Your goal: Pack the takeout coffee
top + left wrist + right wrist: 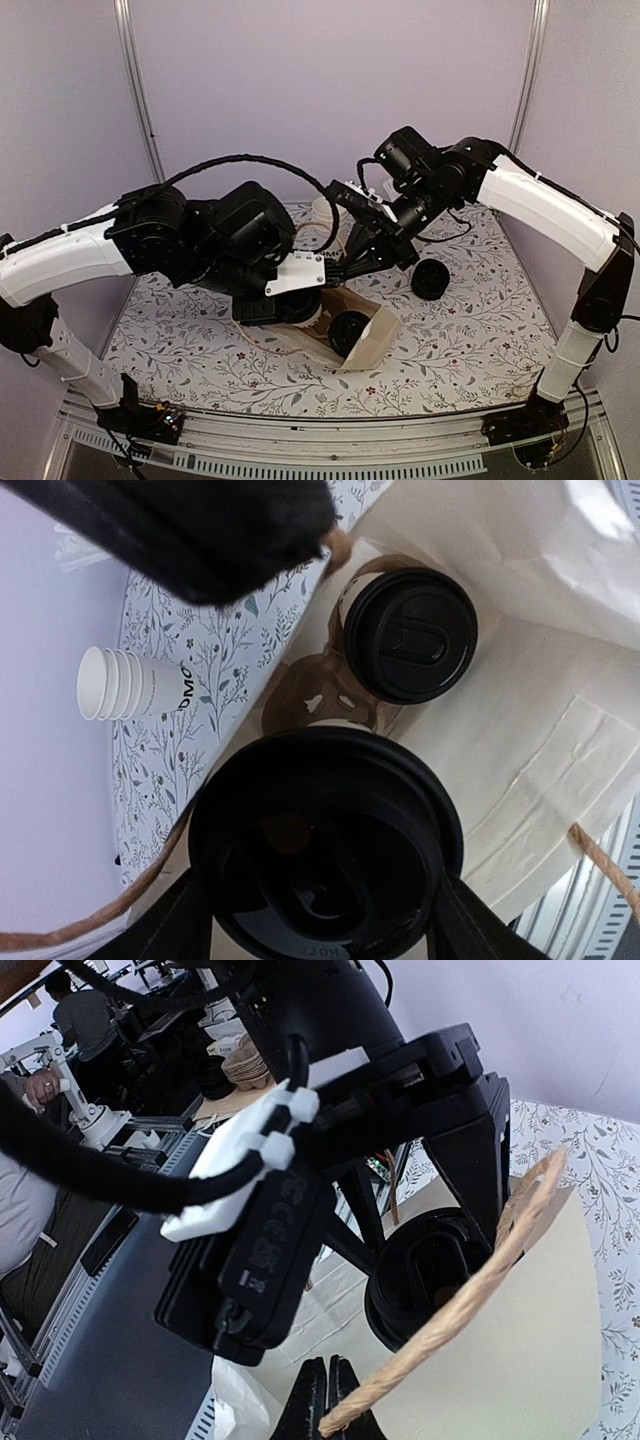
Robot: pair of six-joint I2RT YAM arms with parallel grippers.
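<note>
One takeout coffee cup (pixel 325 840) with a black lid sits between the fingers of my left gripper (pixel 320 920), which is shut on it inside the cream paper bag (pixel 560 740). My left gripper (pixel 288 306) hides that cup from above. A second lidded coffee (pixel 410 635) stands just beyond it in the bag, in a brown cardboard holder (pixel 315 695). A stack of black lids stands on the table to the right. My right gripper (pixel 331 1392) is shut on the bag's twisted paper handle (pixel 450 1310), holding it up at the bag's mouth (pixel 352 262).
A stack of white paper cups (pixel 125 685) lies on the floral tablecloth (pixel 470 340) behind the bag. The two arms cross close together over the bag (pixel 385 335). The bag's other handle (pixel 600 865) trails loose at the side.
</note>
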